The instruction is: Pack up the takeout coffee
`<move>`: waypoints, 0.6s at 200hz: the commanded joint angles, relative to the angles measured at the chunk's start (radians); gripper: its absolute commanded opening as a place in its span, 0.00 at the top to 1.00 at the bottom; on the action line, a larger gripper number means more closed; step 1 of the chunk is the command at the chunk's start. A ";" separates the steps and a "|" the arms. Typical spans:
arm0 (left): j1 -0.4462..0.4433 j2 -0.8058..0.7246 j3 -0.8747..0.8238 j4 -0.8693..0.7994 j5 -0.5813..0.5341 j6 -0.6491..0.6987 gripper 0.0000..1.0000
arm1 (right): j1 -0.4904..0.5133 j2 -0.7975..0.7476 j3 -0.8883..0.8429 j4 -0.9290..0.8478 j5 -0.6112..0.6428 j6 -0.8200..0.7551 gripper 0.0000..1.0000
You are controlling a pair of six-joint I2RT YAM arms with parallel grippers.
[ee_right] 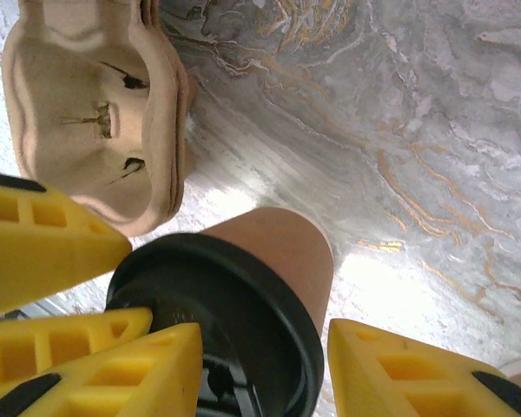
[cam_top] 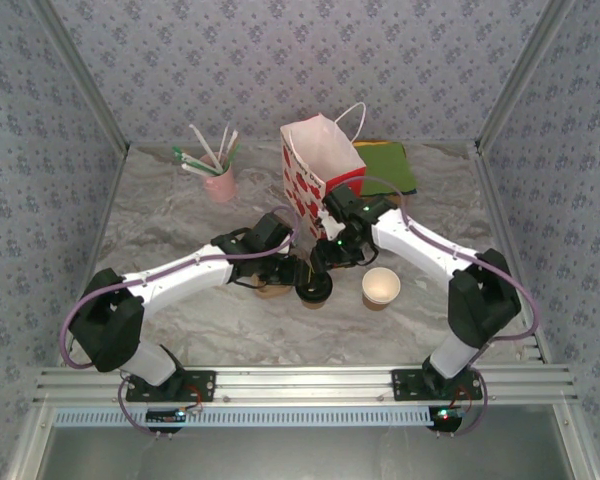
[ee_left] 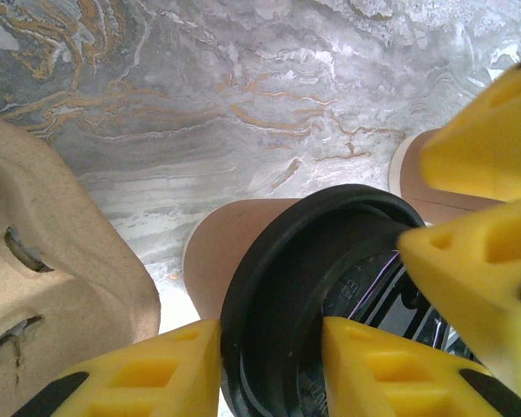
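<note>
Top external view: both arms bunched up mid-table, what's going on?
Both arms meet at the takeout coffee. The left gripper and the right gripper each have fingers around its black lid. I cannot tell whether either is clamped. The coffee is not yet packed: the red-and-white paper bag stands open behind it, and the cardboard cup carrier lies beside it. A lidless cup stands to its right.

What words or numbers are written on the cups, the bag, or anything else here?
Lid of the takeout coffee: raised marks, too blurred to read.
Paper bag: red printed shapes, with no words I can make out.
No other writing can be read.
</note>
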 commanded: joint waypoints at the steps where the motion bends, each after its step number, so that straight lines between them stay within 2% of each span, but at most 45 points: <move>1: -0.019 0.057 -0.028 -0.126 -0.041 0.027 0.66 | -0.002 0.021 0.031 0.003 -0.024 -0.008 0.57; 52: -0.019 0.063 -0.026 -0.126 -0.040 0.028 0.67 | -0.003 0.047 0.009 0.016 -0.030 -0.006 0.62; 120: -0.021 0.071 -0.031 -0.116 -0.039 0.023 0.67 | -0.001 0.042 -0.176 0.062 -0.027 0.004 0.65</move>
